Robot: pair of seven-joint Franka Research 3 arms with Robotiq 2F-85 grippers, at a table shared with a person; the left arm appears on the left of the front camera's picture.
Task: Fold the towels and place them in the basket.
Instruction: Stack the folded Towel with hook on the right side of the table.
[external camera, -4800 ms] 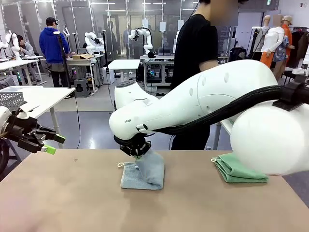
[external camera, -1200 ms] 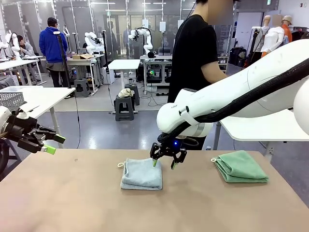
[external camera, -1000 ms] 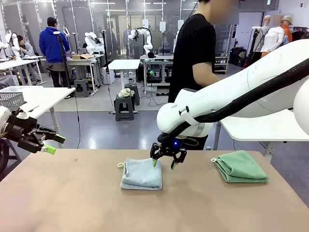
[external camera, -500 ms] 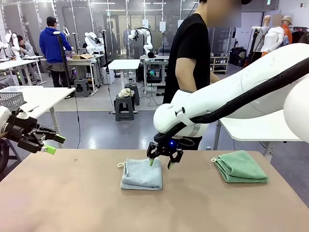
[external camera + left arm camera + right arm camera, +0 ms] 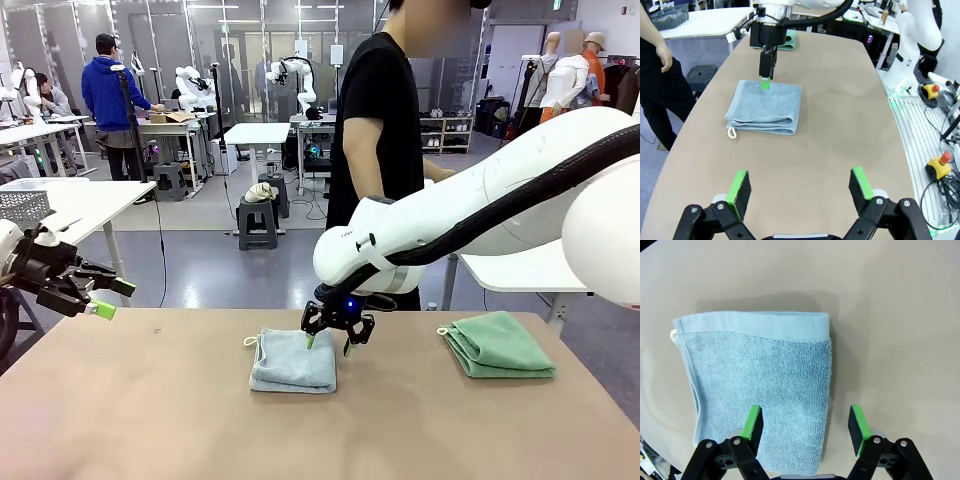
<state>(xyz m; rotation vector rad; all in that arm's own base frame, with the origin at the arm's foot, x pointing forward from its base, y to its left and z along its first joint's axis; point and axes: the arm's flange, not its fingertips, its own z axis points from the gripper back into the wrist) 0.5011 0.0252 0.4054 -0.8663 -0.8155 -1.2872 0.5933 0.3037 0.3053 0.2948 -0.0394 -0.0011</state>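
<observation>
Above the folded grey-blue towel's far right edge, right gripper hangs spread, empty.

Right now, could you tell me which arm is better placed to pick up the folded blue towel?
The right. Its open gripper hangs just above the blue towel's right edge, one finger over the cloth. The left gripper, also open, sits off at the table's left edge, well away.

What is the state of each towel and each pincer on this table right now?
Grey-blue towel: folded, flat on the table, loop at its corner.
Mint green towel: folded, lying apart on the robot's right.
Right pincer: open, empty, over the grey-blue towel's edge.
Left pincer: open, empty, away from both towels.
</observation>
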